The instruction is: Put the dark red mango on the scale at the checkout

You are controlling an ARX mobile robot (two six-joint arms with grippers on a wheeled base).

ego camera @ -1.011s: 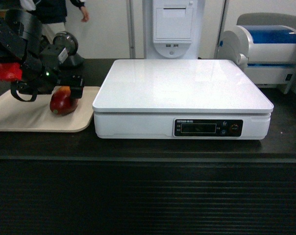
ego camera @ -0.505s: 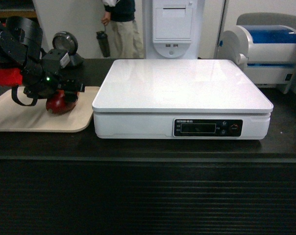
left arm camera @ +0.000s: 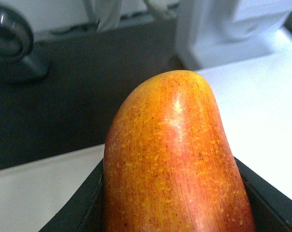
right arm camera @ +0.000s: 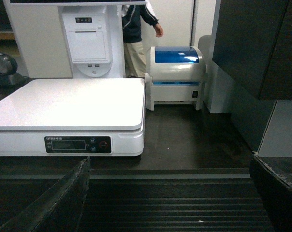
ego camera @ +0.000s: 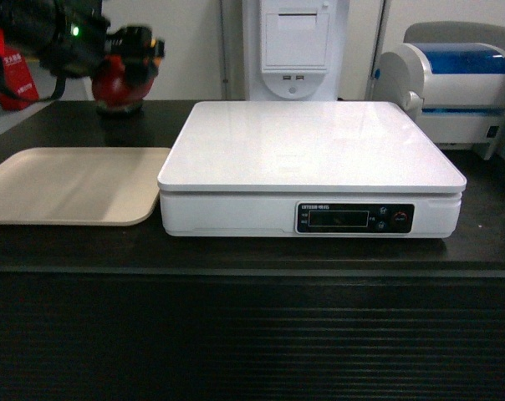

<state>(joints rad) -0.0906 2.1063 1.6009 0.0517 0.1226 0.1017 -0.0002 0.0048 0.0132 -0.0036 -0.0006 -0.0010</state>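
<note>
The left pincer (ego camera: 140, 52) is gripping the glossy dark red mango (ego camera: 119, 79) aloft; the large white rectangular scale (ego camera: 311, 146) is lying down-right, the mango's long axis pointing forward from the pincer.

It was a shop checkout: a long black counter (ego camera: 252, 334) with a ribbed front carried a white weighing scale (ego camera: 311, 167), a beige tray (ego camera: 68, 184) and a blue-lidded label printer (ego camera: 453, 83). Behind stood a white receipt-printer kiosk (ego camera: 296, 46) and a barcode scanner (right arm camera: 5, 67).
</note>
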